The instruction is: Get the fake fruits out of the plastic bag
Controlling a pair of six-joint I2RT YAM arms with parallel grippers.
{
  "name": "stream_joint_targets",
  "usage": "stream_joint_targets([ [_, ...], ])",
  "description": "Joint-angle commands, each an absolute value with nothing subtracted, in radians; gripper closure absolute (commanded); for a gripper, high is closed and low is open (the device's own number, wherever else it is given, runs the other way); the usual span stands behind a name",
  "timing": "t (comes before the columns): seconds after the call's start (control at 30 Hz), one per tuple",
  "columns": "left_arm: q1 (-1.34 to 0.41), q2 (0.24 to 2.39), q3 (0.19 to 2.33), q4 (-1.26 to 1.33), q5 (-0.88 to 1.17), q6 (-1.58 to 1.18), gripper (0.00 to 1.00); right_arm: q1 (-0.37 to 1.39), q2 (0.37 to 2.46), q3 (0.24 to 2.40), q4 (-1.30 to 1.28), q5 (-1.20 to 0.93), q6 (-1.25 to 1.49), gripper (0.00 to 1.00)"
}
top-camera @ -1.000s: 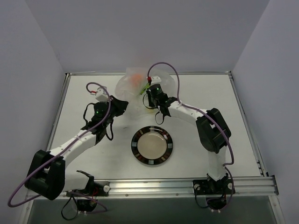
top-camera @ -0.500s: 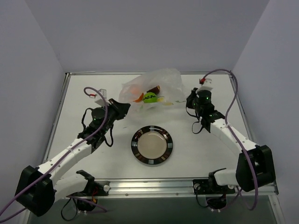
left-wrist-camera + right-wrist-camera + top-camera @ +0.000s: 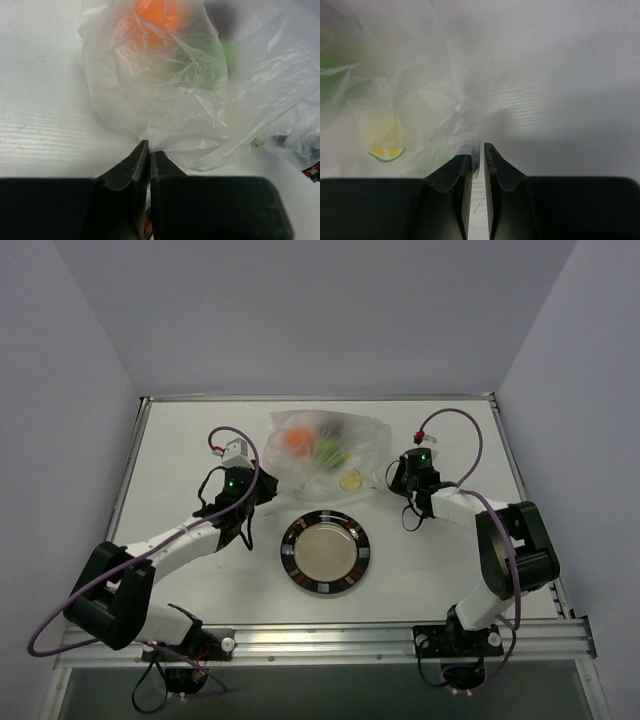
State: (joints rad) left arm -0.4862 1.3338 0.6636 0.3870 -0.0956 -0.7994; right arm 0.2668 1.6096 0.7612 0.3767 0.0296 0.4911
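My left claw (image 3: 149,150) and right claw (image 3: 477,152) each pinch the clear, wrinkled plastic bag (image 3: 362,440), with orange, green and maroon fake fruits (image 3: 327,449) inside.

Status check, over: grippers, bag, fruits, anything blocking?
Left gripper shut on the plastic bag, left edge. Right gripper pinching its right edge. Orange fruit, green fruit, maroon fruit all inside. Nothing blocking; plate just in front.
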Motion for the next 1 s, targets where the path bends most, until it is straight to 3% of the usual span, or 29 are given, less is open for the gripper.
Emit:
stream_joint_targets([
  [0.0, -0.471, 1.368, 0.739, 0.456, -0.109, -0.773, 0.98, 0.259, 1.606, 0.831, 0.417, 0.04, 0.497, 0.88],
  [0.03, -0.471, 1.374, 0.744, 0.465, -0.101, -0.773, 0.98, 0.259, 1.598, 0.839, 0.41, 0.041, 0.494, 0.84],
  [0.13, -0.477, 1.362, 0.738, 0.486, -0.071, -0.758, 0.98, 0.276, 1.516, 0.838, 0.359, 0.084, 0.479, 0.44],
  [0.17, -0.479, 1.352, 0.732, 0.485, -0.069, -0.753, 0.98, 0.285, 1.487, 0.828, 0.336, 0.1, 0.473, 0.26],
  [0.23, -0.488, 1.303, 0.715, 0.47, -0.066, -0.738, 0.98, 0.314, 1.406, 0.821, 0.313, 0.127, 0.462, 0.18],
  [0.33, -0.497, 1.224, 0.7, 0.421, -0.06, -0.707, 0.92, 0.368, 1.317, 0.819, 0.264, 0.159, 0.428, 0.15],
  [0.37, -0.502, 1.204, 0.699, 0.399, -0.058, -0.697, 0.8, 0.382, 1.298, 0.827, 0.243, 0.169, 0.414, 0.15],
  [0.43, -0.514, 1.143, 0.703, 0.339, -0.055, -0.667, 0.66, 0.429, 1.261, 0.834, 0.226, 0.189, 0.396, 0.15],
  [0.47, -0.517, 1.123, 0.707, 0.316, -0.052, -0.657, 0.52, 0.445, 1.252, 0.838, 0.218, 0.189, 0.387, 0.15],
  [0.6, -0.528, 1.017, 0.727, 0.18, -0.048, -0.614, 0.26, 0.483, 1.232, 0.857, 0.201, 0.183, 0.373, 0.15],
  [0.73, -0.537, 0.934, 0.738, 0.034, -0.058, -0.578, 0.13, 0.497, 1.203, 0.853, 0.201, 0.196, 0.376, 0.15],
  [0.97, -0.607, 0.922, 0.873, -0.106, -0.219, -0.454, 0.11, 0.525, 1.258, 0.874, 0.224, 0.232, 0.385, 0.16],
])
